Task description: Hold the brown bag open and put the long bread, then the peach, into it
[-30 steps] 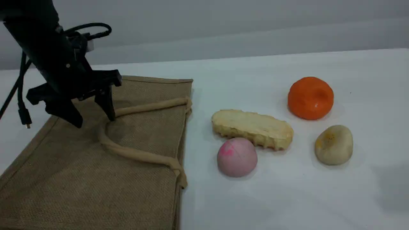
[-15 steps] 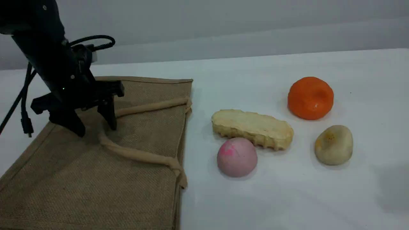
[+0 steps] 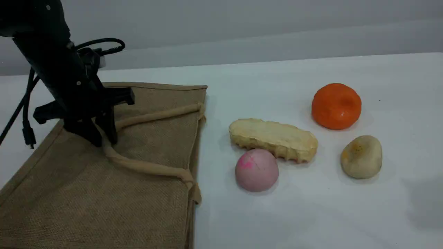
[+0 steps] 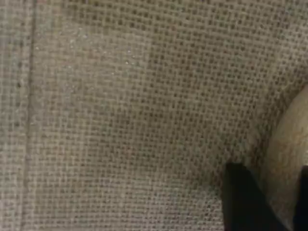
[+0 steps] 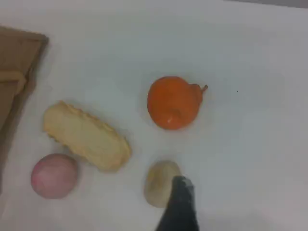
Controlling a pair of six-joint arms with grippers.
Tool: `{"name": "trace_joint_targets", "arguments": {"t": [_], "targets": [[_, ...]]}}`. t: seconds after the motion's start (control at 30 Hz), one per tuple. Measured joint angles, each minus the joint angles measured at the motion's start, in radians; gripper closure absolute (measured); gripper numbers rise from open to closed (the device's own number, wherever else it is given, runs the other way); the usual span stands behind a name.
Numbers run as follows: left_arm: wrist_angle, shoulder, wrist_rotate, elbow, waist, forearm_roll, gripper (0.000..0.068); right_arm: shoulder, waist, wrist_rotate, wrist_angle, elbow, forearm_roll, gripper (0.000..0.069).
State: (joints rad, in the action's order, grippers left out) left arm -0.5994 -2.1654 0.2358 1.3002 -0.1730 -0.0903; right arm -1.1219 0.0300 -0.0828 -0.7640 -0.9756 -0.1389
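Note:
The brown bag [image 3: 104, 193] lies flat at the table's left, its mouth toward the food. My left gripper [image 3: 101, 138] stands on it, with both fingers closed in on the bend of the beige rope handle [image 3: 148, 167]. In the left wrist view the handle [image 4: 288, 144] sits between two dark fingertips [image 4: 245, 207] over jute weave [image 4: 120, 110]. The long bread [image 3: 273, 138] [image 5: 86, 137] lies right of the bag, with the peach [image 3: 256, 170] [image 5: 54, 175] touching its near side. My right gripper [image 5: 179, 207] hangs high above the food, open and empty, showing one fingertip.
An orange ball [image 3: 336, 105] [image 5: 173, 102] sits behind and to the right of the bread. A beige lump with a yellow blotch [image 3: 361, 156] [image 5: 159, 183] lies in front of it. The left arm's cables hang off the bag's left side [image 3: 26, 114].
My left gripper came down onto the bag and its fingers closed from wide apart onto the handle's bend. The handle and the bag's right edge shifted slightly left. The food has not moved.

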Motion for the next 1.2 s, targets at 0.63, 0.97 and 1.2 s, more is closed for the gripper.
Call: {"name": "trace_joint_targets", "arguments": {"t": [0.63,0.97,1.2], "targets": [[-0.084,0.078,-0.108,0.036,0.000,0.011,0.0508,0.000,0.000,0.000,0.007,0.000,-0.001,0.0141],[-0.374,0.180,-0.309,0.233,0.000,0.011,0.0508,-0.013,0.000,-0.005,0.008,0.000,-0.052,0.0141],[-0.564,0.212,-0.439,0.366,0.000,0.011,0.0508,-0.073,0.000,-0.015,0.008,0.000,-0.069,0.0141]]}}
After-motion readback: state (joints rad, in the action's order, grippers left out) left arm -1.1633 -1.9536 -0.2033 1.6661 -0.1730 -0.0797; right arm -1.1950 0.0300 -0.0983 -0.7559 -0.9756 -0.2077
